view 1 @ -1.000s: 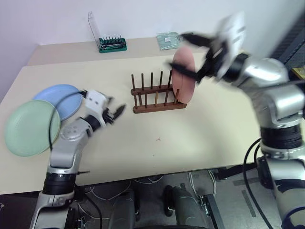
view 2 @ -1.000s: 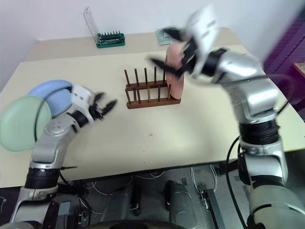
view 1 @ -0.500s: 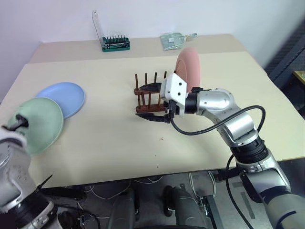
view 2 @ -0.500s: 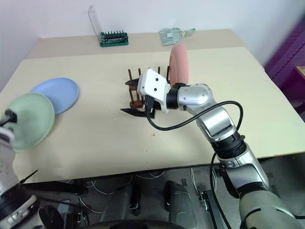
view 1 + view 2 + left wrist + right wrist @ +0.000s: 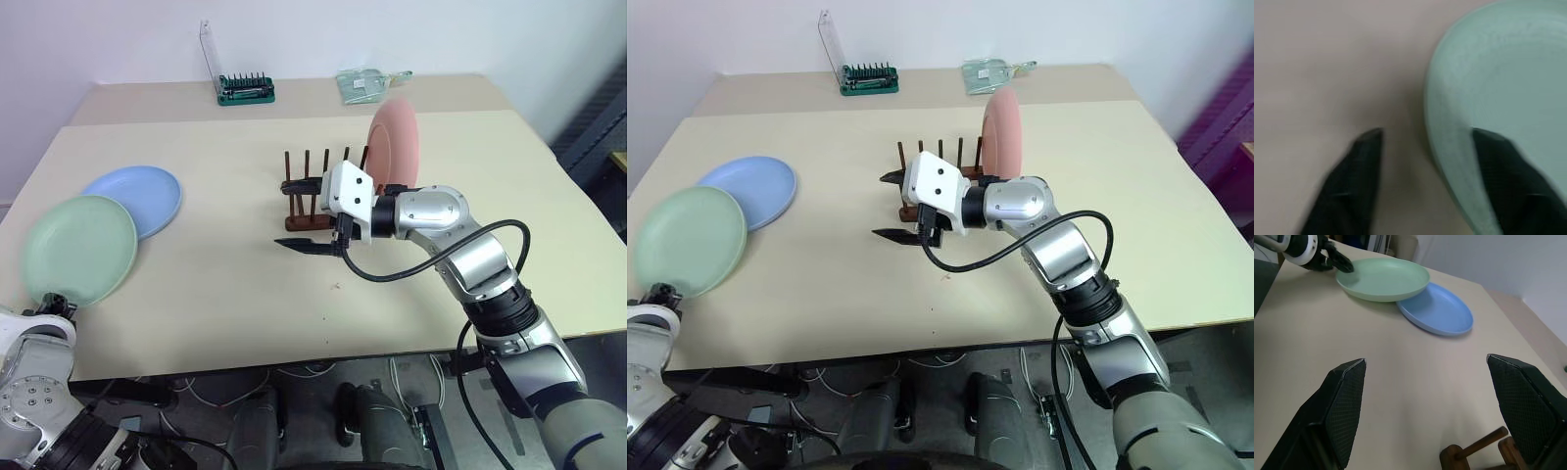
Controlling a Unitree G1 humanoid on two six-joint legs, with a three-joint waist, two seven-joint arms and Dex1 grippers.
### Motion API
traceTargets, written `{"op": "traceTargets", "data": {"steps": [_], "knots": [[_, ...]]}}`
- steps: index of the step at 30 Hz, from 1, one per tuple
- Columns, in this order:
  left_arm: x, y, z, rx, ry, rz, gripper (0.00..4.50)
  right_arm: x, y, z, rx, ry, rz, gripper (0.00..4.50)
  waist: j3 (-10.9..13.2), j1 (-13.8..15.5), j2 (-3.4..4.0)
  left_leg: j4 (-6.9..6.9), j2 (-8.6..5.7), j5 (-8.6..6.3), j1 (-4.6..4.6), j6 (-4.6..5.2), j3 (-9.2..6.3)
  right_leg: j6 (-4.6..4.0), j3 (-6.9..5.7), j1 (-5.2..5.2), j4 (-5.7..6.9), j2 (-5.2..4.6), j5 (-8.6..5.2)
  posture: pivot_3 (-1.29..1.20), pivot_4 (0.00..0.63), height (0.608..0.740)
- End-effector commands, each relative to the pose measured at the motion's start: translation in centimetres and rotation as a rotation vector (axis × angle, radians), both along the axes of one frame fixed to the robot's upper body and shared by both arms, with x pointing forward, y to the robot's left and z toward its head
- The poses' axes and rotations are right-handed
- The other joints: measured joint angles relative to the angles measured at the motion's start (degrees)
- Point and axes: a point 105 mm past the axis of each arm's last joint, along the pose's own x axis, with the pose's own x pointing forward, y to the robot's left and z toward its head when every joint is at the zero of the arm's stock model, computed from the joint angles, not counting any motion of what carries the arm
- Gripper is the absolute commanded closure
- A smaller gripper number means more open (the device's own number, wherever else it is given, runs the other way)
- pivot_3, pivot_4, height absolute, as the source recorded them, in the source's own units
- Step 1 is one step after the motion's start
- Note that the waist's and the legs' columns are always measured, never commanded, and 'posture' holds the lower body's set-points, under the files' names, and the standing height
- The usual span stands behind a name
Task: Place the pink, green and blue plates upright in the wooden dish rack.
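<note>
The pink plate (image 5: 397, 137) stands upright at the right end of the wooden dish rack (image 5: 312, 201). My right gripper (image 5: 283, 215) hangs open just left of the rack, pointing left, with nothing between its fingers. At the table's left, the green plate (image 5: 78, 250) lies flat and overlaps the rim of the blue plate (image 5: 137, 194). My left gripper (image 5: 1422, 134) is at the green plate's near rim (image 5: 661, 292). It is open and straddles the rim: one finger (image 5: 1493, 152) is over the plate, the other (image 5: 1364, 152) over bare table.
A green tool holder with a clear lid (image 5: 243, 90) and a small packet (image 5: 364, 83) sit on the raised back shelf. The table's front edge runs close to the left gripper, with cables on the floor below.
My left arm swung left and toward the table's front edge, from near the blue plate down to the green plate's near rim. My right gripper left the pink plate and dropped in front of the rack.
</note>
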Motion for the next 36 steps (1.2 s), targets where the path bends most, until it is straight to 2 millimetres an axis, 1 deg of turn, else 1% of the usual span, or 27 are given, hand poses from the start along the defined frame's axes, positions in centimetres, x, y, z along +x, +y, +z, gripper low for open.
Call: {"op": "traceTargets", "data": {"steps": [1,2,3,6,10,12,13,14,15,16,17,18,19,21,24,26,29,31,36], "knots": [[1.4,-0.6,0.4,-0.015,-0.034,-0.054,3.51,-0.2,-0.4,1.0,0.035,-0.04,-0.014,0.47,0.0,0.1,-0.01,0.0,0.0,0.0,0.0,0.0,0.0,0.0,-0.01,0.01,0.0,0.0,0.0,0.0,0.15,0.73],[1.6,-0.6,0.4,-0.016,-0.034,-0.055,4.06,-0.2,-0.4,1.0,0.035,-0.041,-0.017,0.47,0.0,0.1,-0.01,0.01,-0.01,-0.01,0.0,-0.01,-0.01,0.0,-0.02,0.03,0.0,0.0,-0.01,0.0,0.15,0.73],[1.6,-0.6,0.4,-0.018,-0.035,-0.054,4.46,-0.2,-0.4,1.0,0.035,-0.041,-0.018,0.47,0.0,0.0,-0.02,0.02,-0.01,-0.04,0.0,-0.07,0.0,0.0,-0.02,0.03,-0.01,-0.01,-0.01,0.0,0.15,0.73],[1.9,-0.5,0.6,-0.034,-0.096,-0.026,4.46,-0.2,-0.6,0.9,0.037,-0.045,-0.03,0.47,0.0,-0.1,-0.01,0.01,0.0,-0.06,0.0,-0.11,0.03,0.0,-0.01,0.01,-0.02,-0.03,-0.01,0.0,0.15,0.73],[2.8,-1.4,3.2,0.089,-0.25,-0.096,4.46,-0.3,-0.9,0.8,0.04,-0.031,-0.028,0.47,0.0,-0.1,-0.02,-0.01,0.01,-0.06,0.0,-0.1,0.04,-0.05,-0.01,0.0,-0.02,0.01,0.02,0.0,0.15,0.73],[3.1,-1.9,4.3,0.113,-0.317,-0.109,4.46,-0.6,-0.9,1.0,0.047,-0.007,-0.005,0.47,0.0,-0.1,-0.02,0.0,0.01,-0.07,0.0,-0.12,0.06,-0.07,-0.01,0.0,-0.03,0.0,0.03,0.0,0.15,0.73],[3.4,-2.4,5.4,0.15,-0.353,-0.129,4.49,-0.8,-0.7,1.3,0.063,0.001,0.008,0.23,0.0,0.0,-0.05,0.0,0.01,-0.07,0.0,-0.11,0.06,-0.06,-0.01,0.0,-0.03,-0.02,0.02,0.0,0.15,0.73],[3.9,-2.9,6.7,0.195,-0.38,-0.156,4.49,-1.0,-0.6,1.7,0.071,-0.003,0.022,0.23,0.0,0.0,-0.09,0.0,0.01,-0.07,0.0,-0.12,0.05,-0.07,-0.01,0.0,-0.04,-0.02,0.02,0.0,0.15,0.73],[4.2,-3.3,7.5,0.227,-0.395,-0.175,4.49,-1.1,-0.5,1.9,0.075,-0.008,0.03,0.23,0.0,0.0,-0.12,0.0,0.02,-0.07,0.0,-0.12,0.04,-0.06,-0.01,0.0,-0.04,-0.01,0.01,0.0,0.15,0.73],[4.6,-3.9,8.7,0.273,-0.411,-0.198,4.49,-1.0,-0.3,2.1,0.076,-0.04,0.025,0.23,0.0,0.0,-0.12,0.0,0.02,-0.07,0.0,-0.13,0.03,-0.05,-0.01,0.0,-0.04,0.0,0.01,0.0,0.15,0.73],[5.5,-5.0,10.2,0.302,-0.451,-0.236,4.49,-0.5,-0.1,2.3,0.065,-0.104,0.001,0.23,0.0,0.0,-0.12,0.0,0.02,-0.08,0.0,-0.13,0.04,-0.05,-0.01,0.0,-0.04,0.0,0.01,0.0,0.15,0.73],[6.0,-5.7,11.3,0.319,-0.479,-0.261,4.49,-0.1,0.1,2.4,0.057,-0.149,-0.016,0.23,0.0,0.0,-0.12,0.0,0.02,-0.08,-0.01,-0.14,0.04,-0.04,-0.01,0.0,-0.05,0.0,0.0,0.0,0.15,0.73],[6.8,-6.9,12.3,0.341,-0.497,-0.304,4.49,0.2,0.4,2.4,0.036,-0.202,-0.023,0.23,0.0,0.0,-0.12,0.0,0.02,-0.08,-0.01,-0.14,0.04,-0.02,-0.02,0.0,-0.06,0.0,-0.01,0.0,0.15,0.73],[8.9,-10.2,13.8,0.413,-0.469,-0.435,4.49,1.2,1.0,2.2,-0.012,-0.33,-0.048,0.23,0.0,0.0,-0.12,0.0,0.0,-0.08,-0.02,-0.14,0.06,-0.02,-0.01,0.02,-0.08,0.01,-0.01,0.0,0.15,0.73],[10.8,-13.8,15.1,0.482,-0.439,-0.551,4.49,2.6,1.7,2.2,-0.047,-0.456,-0.079,0.23,0.0,-0.1,-0.12,-0.01,-0.07,-0.01,-0.02,-0.02,0.13,0.01,0.01,0.03,-0.11,0.01,0.02,0.0,0.15,0.73],[11.6,-15.7,15.8,0.506,-0.423,-0.592,4.49,3.3,1.8,2.3,-0.069,-0.523,-0.099,0.23,0.1,-0.2,-0.14,-0.02,-0.08,0.01,-0.03,0.02,0.16,0.16,0.04,0.0,-0.11,0.02,0.15,0.0,0.15,0.73],[12.5,-18.6,16.7,0.549,-0.41,-0.675,4.49,4.8,1.5,1.9,-0.148,-0.656,-0.136,0.23,0.1,-0.4,-0.14,-0.04,-0.1,0.02,-0.05,0.02,0.18,0.17,0.05,-0.05,-0.08,0.08,0.17,0.0,0.15,0.73],[12.6,-19.8,17.2,0.56,-0.417,-0.713,4.49,5.2,1.4,1.4,-0.184,-0.695,-0.141,0.23,0.1,-0.4,-0.14,-0.06,-0.1,0.05,-0.05,-0.02,0.19,0.18,0.04,-0.06,-0.05,0.14,0.16,0.0,0.15,0.73],[12.5,-21.6,18.0,0.536,-0.453,-0.783,4.49,5.9,1.3,0.8,-0.211,-0.727,-0.152,0.23,0.1,-0.7,-0.14,-0.08,-0.08,0.07,-0.05,-0.04,0.17,0.19,0.04,-0.06,-0.04,0.15,0.14,0.0,0.15,0.73]]}}
